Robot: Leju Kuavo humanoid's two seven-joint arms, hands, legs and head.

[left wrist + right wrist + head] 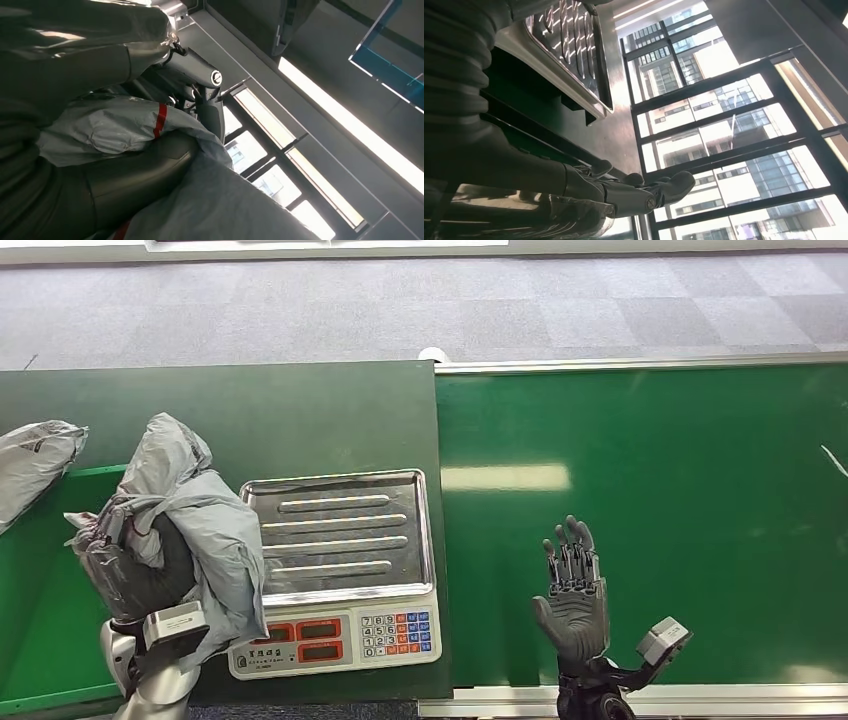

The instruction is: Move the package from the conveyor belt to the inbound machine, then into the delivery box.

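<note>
I am seeing the left hand gripping a grey plastic mailer package, fingers wrapped into its crumpled folds, holding it just left of the weighing scale and overlapping the scale's left edge. In the left wrist view the package is showing a red stripe, and the dark fingers are curling over it. The scale's ribbed steel tray is lying bare, with three red displays and a coloured keypad on its front panel; I cannot read the small label there. A second grey mailer is lying at the far left, over the rim of a green bin. The right hand is hovering palm up with fingers spread, holding nothing, over the green conveyor belt, which is offering wide room to the right. The belt's metal rail is running along its far edge, grey carpet beyond.
</note>
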